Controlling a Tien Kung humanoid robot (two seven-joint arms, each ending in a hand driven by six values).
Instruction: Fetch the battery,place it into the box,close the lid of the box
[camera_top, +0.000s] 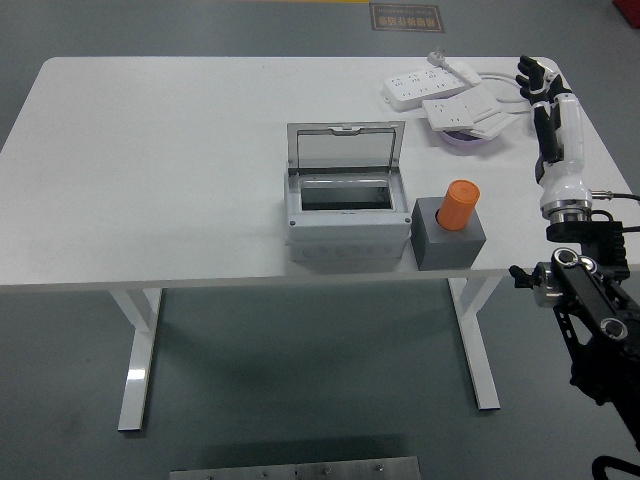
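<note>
Nearest the table's front edge, the orange battery (461, 205) stands upright in a grey holder (449, 238), just right of the open box (347, 215), whose lid (346, 149) is raised. The right hand (540, 85) hovers farther back and to the right, fingers spread and empty. The battery lies forward-left of it; the left arm is unseen.

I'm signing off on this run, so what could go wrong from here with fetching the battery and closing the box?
1. The orange battery stands upright in a grey holder; a sideways pull might drag or tip the holder.
2. The right hand hovers beside the power strips, so its arm could sweep them on the way over.
3. The box has its lid standing upright; a bump in passing could drop it before the battery goes in.
</note>
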